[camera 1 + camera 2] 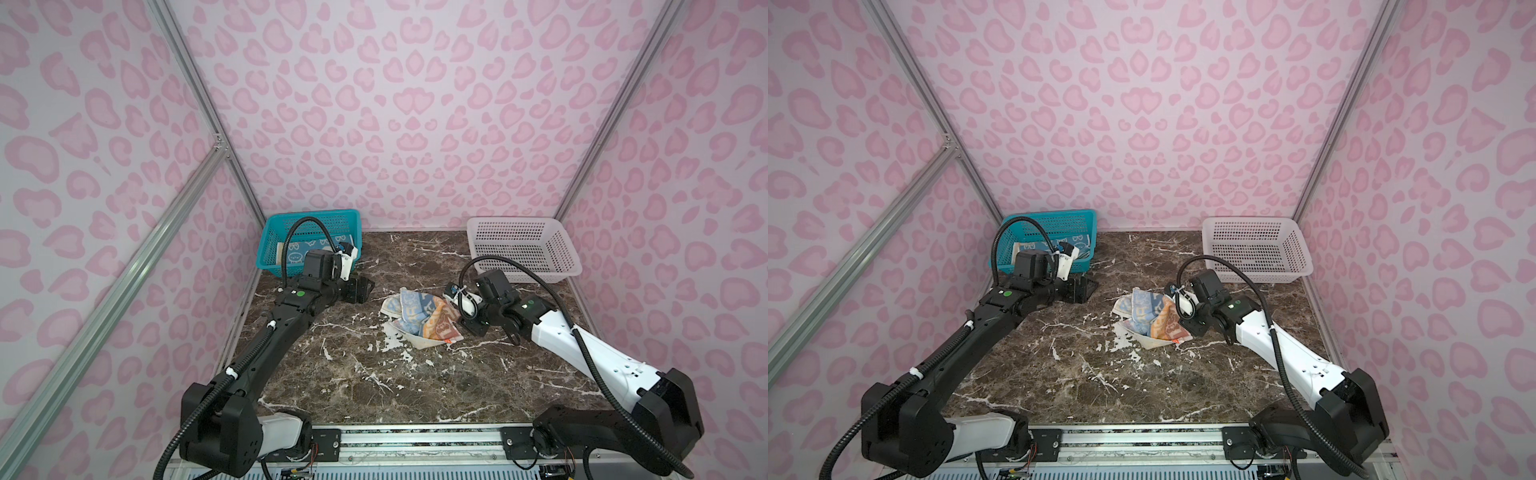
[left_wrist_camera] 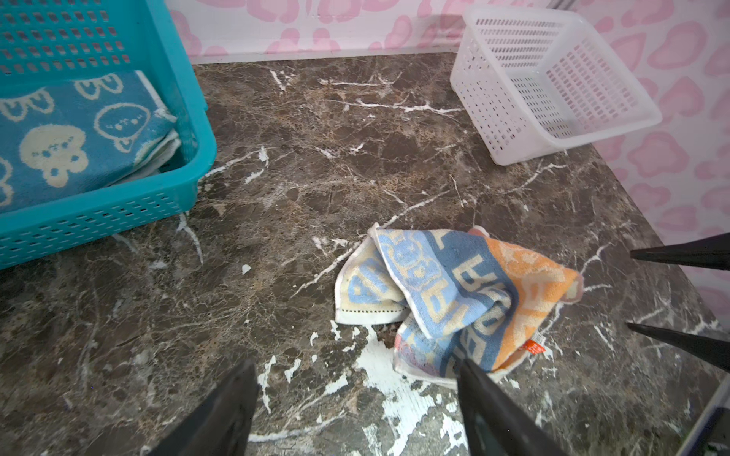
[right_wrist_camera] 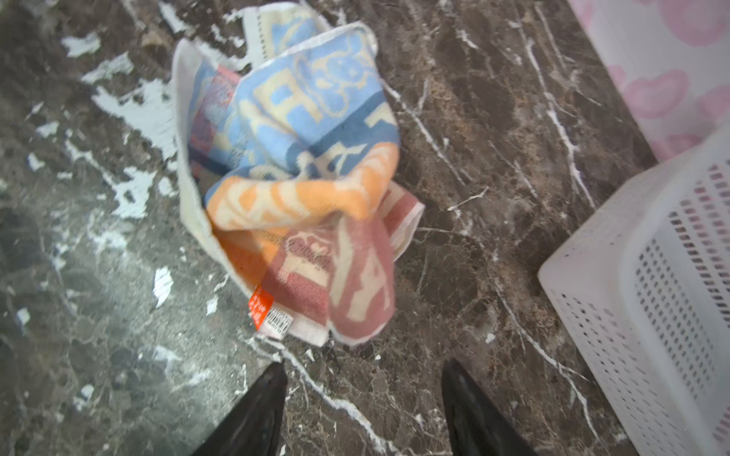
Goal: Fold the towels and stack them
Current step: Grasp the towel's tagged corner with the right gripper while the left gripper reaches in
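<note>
A crumpled towel with blue, orange and brown lettering is being carried by the table just right of centre in both top views. It is bunched into a loose heap, with an orange tag at one edge. The right end effector is being held low just beside the heap's right side, its fingers spread apart and clamped on nothing. The left end effector is being held at centre left, likewise wide apart and gripping nothing, between the heap and a teal basket at the table's upper left. In that basket a folded blue towel with cream animal faces is being held flat. A white basket is being shown at the upper right.
</note>
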### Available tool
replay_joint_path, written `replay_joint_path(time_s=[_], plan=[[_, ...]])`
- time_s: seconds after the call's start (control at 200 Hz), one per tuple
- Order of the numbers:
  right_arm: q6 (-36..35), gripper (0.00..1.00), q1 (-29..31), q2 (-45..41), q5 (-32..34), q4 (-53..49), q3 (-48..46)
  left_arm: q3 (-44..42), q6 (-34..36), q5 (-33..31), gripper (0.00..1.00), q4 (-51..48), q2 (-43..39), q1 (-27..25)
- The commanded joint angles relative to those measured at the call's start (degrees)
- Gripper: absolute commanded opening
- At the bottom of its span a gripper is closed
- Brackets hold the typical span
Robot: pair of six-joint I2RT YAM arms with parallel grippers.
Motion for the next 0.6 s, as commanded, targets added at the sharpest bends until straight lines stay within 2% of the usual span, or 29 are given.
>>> replay_joint_path(time_s=[0.0,0.105,0.235,0.335,0.445,0.595], plan=[[-6.87,0.62,0.55,0.14,-2.91,0.76,-3.9,-1.42,8.8,7.07,0.8,-0.37,-0.81,0.01],[-8.33,0.57,1.42,1.95,-3.18,1.73,-6.8,-2.05,14.02,7.83,0.81,-2.49,-0.72,0.05],[-9.65,0.56,3.35,6.17,-1.14,3.74,-8.68,-2.54,18.95,10.74,0.8,-3.31,0.33,0.05],[-9.48,0.55,3.47,9.13,0.21,5.69,-8.88,-4.24,25.41,12.75,0.78,-2.97,1.01,-0.41],[-9.44,0.54,3.08,9.87,0.28,11.66,-10.52,-5.59,32.17,10.17,0.78,-2.9,2.68,-1.73],[-9.98,0.52,1.38,11.4,-0.59,16.75,-12.1,-5.98,36.4,6.89,0.77,-2.23,5.76,-4.46]])
